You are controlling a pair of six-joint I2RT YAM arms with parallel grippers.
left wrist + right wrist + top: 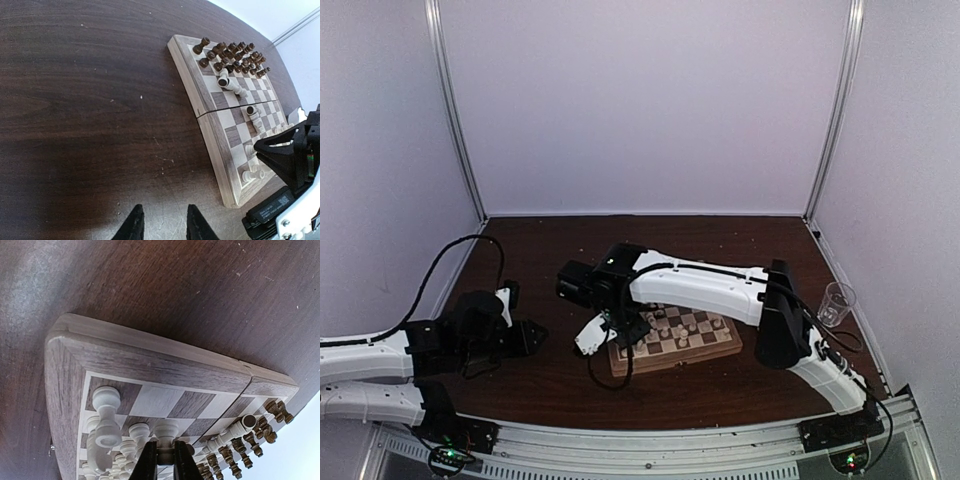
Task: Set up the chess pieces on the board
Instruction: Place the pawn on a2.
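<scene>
The wooden chessboard (pixel 675 341) lies on the dark table and shows in the left wrist view (pixel 200 90) and the right wrist view (pixel 150 355). Dark pieces (pixel 235 55) crowd its far end; cream pieces (pixel 252 172) stand at the near end, some (pixel 230 82) lying flat mid-board. My right gripper (pixel 165 460) is shut on a cream piece (pixel 166 432), held over the board's left end (pixel 620 335) beside other cream pieces (pixel 105 425). My left gripper (pixel 162 222) is open and empty over bare table, left of the board (pixel 525 337).
A clear plastic cup (pixel 836 303) stands at the right of the table. The right arm (pixel 720 285) stretches across above the board. White walls close in the table at the back and sides.
</scene>
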